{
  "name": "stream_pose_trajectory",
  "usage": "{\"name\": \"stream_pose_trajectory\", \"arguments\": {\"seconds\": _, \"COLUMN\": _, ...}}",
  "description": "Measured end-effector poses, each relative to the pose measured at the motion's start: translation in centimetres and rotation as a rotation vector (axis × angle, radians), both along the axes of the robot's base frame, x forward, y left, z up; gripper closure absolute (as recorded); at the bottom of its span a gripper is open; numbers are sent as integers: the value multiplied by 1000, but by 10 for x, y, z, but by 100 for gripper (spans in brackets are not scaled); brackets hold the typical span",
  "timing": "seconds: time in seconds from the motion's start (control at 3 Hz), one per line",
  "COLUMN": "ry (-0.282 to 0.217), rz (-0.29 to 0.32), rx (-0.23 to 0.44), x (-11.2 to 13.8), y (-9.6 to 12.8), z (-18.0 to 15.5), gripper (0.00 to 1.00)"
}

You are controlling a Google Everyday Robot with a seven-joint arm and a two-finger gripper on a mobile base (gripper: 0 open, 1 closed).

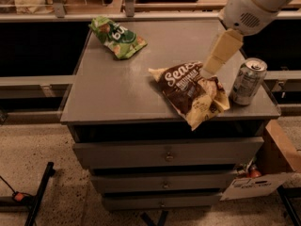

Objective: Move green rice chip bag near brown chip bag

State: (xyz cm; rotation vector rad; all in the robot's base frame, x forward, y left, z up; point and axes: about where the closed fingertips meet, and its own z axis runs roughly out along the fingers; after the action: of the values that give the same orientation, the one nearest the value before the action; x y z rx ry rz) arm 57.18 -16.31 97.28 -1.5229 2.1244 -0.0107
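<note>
The green rice chip bag (pixel 117 36) lies at the far left corner of the grey cabinet top (pixel 117 91). The brown chip bag (pixel 190 91) lies near the front right edge, with its crumpled cream end hanging slightly over the front. My gripper (pixel 214 62) hangs from the white arm (pixel 254 6) at the upper right. It is well above the far right side of the brown bag and well away from the green bag, and it holds nothing that I can see.
A silver drink can (pixel 248 81) stands upright at the right edge, close beside the brown bag. The cabinet has drawers (pixel 164 154) below. A cardboard box (pixel 277 159) sits on the floor at the right. Shelving runs behind the cabinet.
</note>
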Motion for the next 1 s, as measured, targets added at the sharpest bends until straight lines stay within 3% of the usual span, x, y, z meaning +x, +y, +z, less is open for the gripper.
{"name": "stream_pose_trajectory", "arguments": {"seconds": 0.33, "ry": -57, "rz": -61, "rx": 122, "x": 65, "y": 39, "z": 5, "gripper": 0}}
{"name": "stream_pose_trajectory", "arguments": {"seconds": 0.67, "ry": -80, "rz": -101, "rx": 235, "x": 113, "y": 86, "z": 4, "gripper": 0}}
{"name": "stream_pose_trajectory", "arguments": {"seconds": 1.0, "ry": -44, "rz": -182, "rx": 323, "x": 158, "y": 142, "z": -23, "gripper": 0}}
